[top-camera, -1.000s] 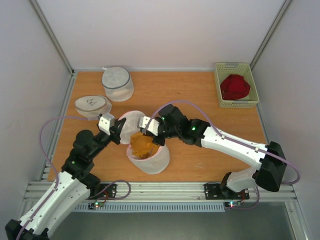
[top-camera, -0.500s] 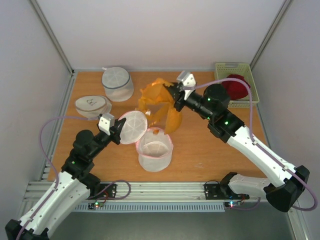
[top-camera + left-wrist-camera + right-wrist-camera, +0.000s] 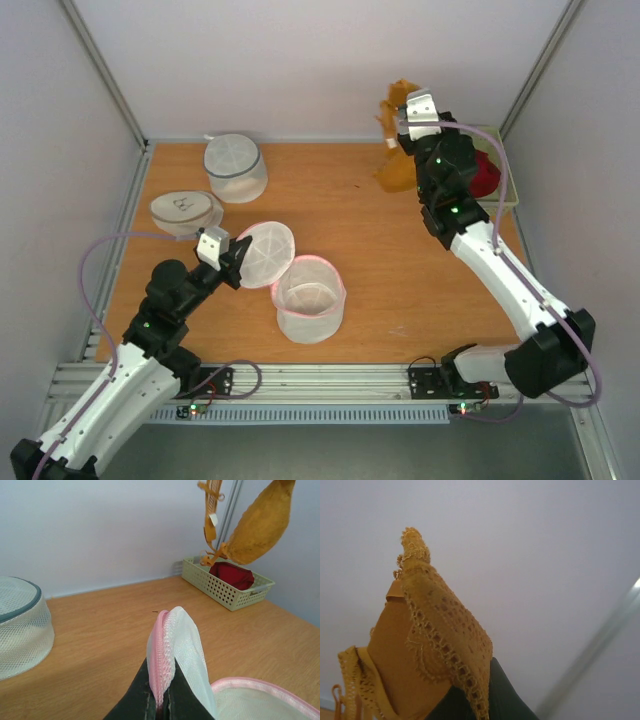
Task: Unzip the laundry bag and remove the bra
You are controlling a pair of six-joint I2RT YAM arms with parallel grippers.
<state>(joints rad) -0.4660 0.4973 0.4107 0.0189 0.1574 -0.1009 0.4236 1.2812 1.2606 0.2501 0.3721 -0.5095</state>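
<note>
while left gripper (image 3: 160,702) pinches laundry bag (image 3: 310,312), right gripper (image 3: 397,127) clamps bra (image 3: 260,525), tag (image 3: 213,519) unreadable.

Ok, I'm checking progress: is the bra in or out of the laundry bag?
Out. The right gripper holds the bra high near the basket, while the laundry bag stands open, its lid pinched by the left gripper.

- The laundry bag (image 3: 310,312): white net, pink rim, standing open, round lid tipped up.
- The bra (image 3: 397,165): orange-yellow and lacy, dangling high up, well apart from it, I think.
</note>
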